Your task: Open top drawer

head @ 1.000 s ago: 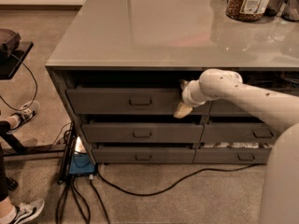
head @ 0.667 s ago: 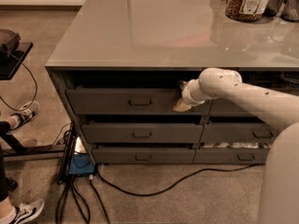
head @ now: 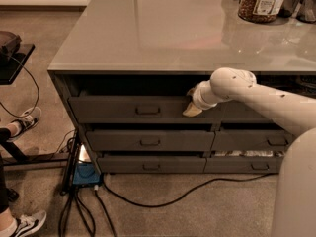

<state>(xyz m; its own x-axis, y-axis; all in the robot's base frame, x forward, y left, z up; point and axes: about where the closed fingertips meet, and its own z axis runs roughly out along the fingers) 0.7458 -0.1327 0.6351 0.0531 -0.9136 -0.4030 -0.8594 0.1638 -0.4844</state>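
Fingers (head: pixel 191 110) sit just under the bench (head: pixel 148 33) edge. Up and right of them, a jar (head: pixel 261 1) on the bench; below-left, a blue box (head: pixel 85 173) and black cables (head: pixel 163 204); far left, a sneaker (head: pixel 27 121).

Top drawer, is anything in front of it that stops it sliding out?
Nothing visible does. The gripper is at the upper right edge of the top drawer, and the cables lie lower down on the floor.
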